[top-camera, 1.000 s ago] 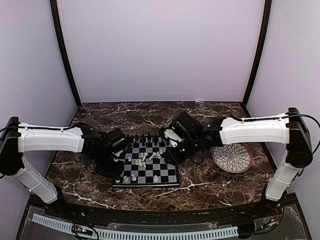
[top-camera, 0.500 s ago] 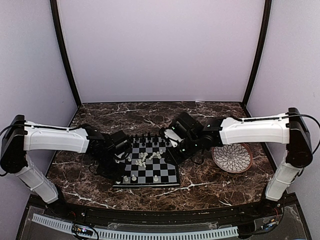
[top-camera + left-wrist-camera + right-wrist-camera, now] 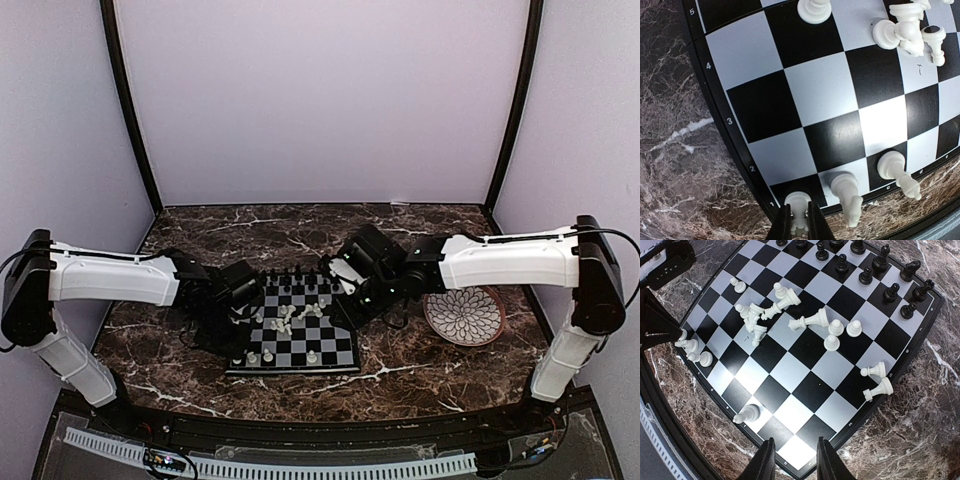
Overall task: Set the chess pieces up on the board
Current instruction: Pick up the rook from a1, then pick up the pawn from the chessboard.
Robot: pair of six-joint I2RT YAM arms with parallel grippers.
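**Overhead and wrist views, taken from the near side of the rig.** A dark marble table (image 3: 300, 225) carries the whole scene. The left arm (image 3: 100, 280) and right arm (image 3: 500, 262) reach inward to the board (image 3: 335, 352). The board lies flat at the middle of the table between them. A patterned plate (image 3: 499, 312) sits to its right, apart from it.

**Step in hand, as judged:** seating a man on White's back rank. The left gripper (image 3: 799, 214) stands over the corner square by the rim numeral 1. Its fingers are pressed in on either side of an upright white chessman (image 3: 798, 199), which they appear to pinch. Whether its base already rests on the square cannot be told. The right gripper (image 3: 794, 456) hangs above the board's right-hand edge, fingers spread, nothing between them.

**Next move, as judged:** part the left fingers without tipping the man or the two neighbours (image 3: 845, 187) just beside it. Then fetch another from mid-board.

**The pieces.**
- The black pieces (image 3: 842, 262) stand upright, loosely in two rows along the far edge.
- The white pieces (image 3: 752, 315) are mostly unplaced. A tangle lies toppled near the centre, and three pawn-like ones stand close by.
- Two more lie near the right rim.

All are glossy, small and narrow-based, so they are likely to roll or topple at a light touch.
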